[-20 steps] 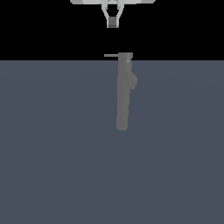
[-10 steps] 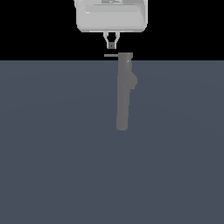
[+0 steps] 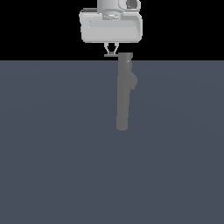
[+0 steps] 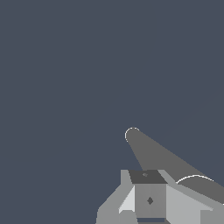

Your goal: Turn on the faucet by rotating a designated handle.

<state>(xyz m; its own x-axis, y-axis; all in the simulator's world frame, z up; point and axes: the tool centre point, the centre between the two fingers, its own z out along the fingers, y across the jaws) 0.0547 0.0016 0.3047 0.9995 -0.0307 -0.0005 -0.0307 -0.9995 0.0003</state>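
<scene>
The faucet is a long matte grey column standing upright on the dark floor, with its rounded end at the bottom and a darker rounded bump on the exterior view's right. The handle is a thin pale rod sticking out from the column's top end toward the exterior view's left. My gripper hangs straight over the handle with its fingertips just above it, jaws together and empty. In the wrist view the gripper sits over the faucet column; the handle is hidden there.
The flat dark blue-grey floor fills the scene around the faucet. Beyond the floor's far edge the background is black. Nothing else stands here.
My gripper has come down from the top of the exterior view to just above the handle. The faucet and handle have not moved.
</scene>
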